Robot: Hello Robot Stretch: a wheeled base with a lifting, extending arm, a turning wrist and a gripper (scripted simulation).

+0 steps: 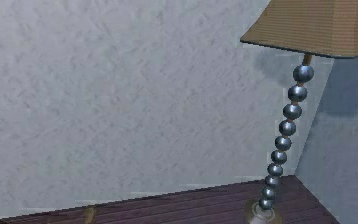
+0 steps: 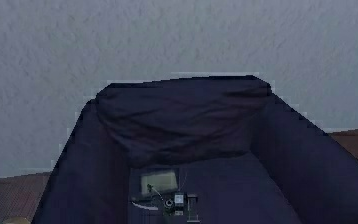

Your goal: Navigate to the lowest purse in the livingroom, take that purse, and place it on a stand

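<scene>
I'm watching the claw (image 2: 152, 203) at six o'clock near a pale thing (image 2: 159, 182) on the armchair (image 2: 187, 120); hold unclear, placing undone.

Home living room, armchair (image 2: 177, 120), floor lamp (image 1: 292, 110)

Dark wood floor (image 1: 187, 212), beaded lamp (image 1: 288, 127), possibly armchair (image 2: 307, 160)

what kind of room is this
Likely a living room: a dark blue armchair with a high padded back stands against a pale textured wall, and a lamp with a tan shade and a beaded metal stem stands in a wall corner.
</scene>
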